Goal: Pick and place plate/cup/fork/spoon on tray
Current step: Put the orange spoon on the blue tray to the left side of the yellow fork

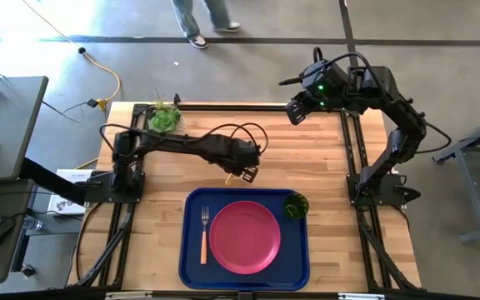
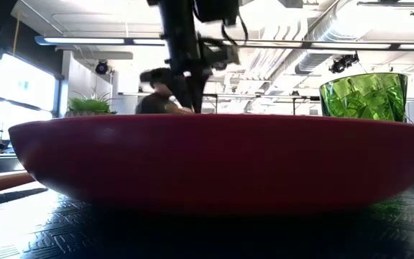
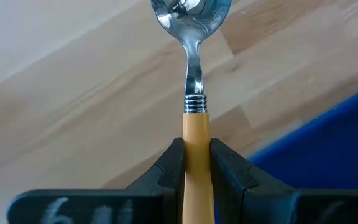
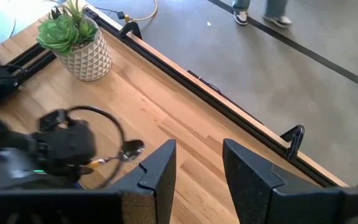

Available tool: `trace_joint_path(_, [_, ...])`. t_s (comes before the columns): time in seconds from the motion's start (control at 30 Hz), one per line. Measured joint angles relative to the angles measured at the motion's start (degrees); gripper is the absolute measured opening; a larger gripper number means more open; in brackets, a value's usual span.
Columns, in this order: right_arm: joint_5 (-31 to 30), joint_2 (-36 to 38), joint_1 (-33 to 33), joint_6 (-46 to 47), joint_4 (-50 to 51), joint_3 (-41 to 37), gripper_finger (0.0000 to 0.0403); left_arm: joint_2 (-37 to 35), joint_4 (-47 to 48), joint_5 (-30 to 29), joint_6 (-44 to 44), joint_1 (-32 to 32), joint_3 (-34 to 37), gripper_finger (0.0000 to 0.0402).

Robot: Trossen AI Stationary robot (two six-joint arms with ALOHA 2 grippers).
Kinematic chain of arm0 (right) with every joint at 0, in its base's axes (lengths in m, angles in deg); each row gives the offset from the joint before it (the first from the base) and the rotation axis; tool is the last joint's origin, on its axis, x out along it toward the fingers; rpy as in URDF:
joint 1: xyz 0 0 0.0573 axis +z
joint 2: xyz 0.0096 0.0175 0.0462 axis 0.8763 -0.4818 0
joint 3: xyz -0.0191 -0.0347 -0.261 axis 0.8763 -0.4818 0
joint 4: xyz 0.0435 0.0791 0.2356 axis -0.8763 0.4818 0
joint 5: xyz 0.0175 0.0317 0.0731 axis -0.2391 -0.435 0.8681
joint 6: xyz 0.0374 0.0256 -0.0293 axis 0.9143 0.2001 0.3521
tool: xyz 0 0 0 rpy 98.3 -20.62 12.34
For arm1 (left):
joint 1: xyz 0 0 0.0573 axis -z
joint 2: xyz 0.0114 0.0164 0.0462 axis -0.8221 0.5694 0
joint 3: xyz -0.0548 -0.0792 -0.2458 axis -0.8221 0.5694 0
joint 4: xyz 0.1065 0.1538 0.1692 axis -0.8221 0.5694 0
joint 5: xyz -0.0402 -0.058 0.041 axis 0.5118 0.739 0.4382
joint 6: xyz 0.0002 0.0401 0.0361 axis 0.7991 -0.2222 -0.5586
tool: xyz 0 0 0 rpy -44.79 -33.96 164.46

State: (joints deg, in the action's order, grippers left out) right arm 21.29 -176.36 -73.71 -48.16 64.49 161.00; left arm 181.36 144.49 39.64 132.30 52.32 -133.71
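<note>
Just beyond the far rim of the tray (image 1: 192, 250), in the high view, the left gripper (image 1: 247, 173) hangs over bare wood with the spoon (image 1: 230, 178) pinched in it — the orange-yellow handle pokes out toward the tray's far edge. On the tray the plate (image 1: 244, 237) lies in the middle, the fork (image 1: 205, 234) beside it on the tray floor, the cup (image 1: 296, 205) at the far corner on the other side. The right gripper (image 1: 296, 112) waits well away from the tray, by the table's far edge; a potted plant (image 1: 164, 119) stands at that far edge too.

Low view: the plate (image 2: 214, 162) fills the frame from on the tray; the cup (image 2: 365, 96) shows behind its rim, the dark left arm comes down beyond it. The spoon cannot be made out here.

Left wrist view — the only one that proves the grip: the fingers (image 3: 171, 163) are pressed against the spoon's handle (image 3: 196, 155) just below the ribbed collar, bowl pointing ahead, tray rim (image 3: 328, 137) close by. Judgement: the spoon is the last piece; carry it level over the rim, lower onto free tray floor clear of plate and cup, release only at contact.

Right wrist view: the right gripper's (image 4: 197, 165) fingers stand spread, holding nothing. It also shows the spoon (image 4: 129, 149) from the far side, plus the plant (image 4: 79, 43) and a person's feet on the floor beyond.
</note>
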Motion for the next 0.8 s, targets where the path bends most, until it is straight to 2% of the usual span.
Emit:
trace_joint_path(0.47, [0.09, 0.00, 0.02, -0.17, 0.00, 0.00, 0.0124, -12.96, 19.16, -5.88, 18.55, 8.85, -0.09, 0.0044])
trace_joint_path(0.8, [0.13, 0.00, 0.02, 2.75, -0.01, 0.00, 0.0124, -17.25, 31.27, -9.04, 34.91, 18.06, -0.09, 0.0044])
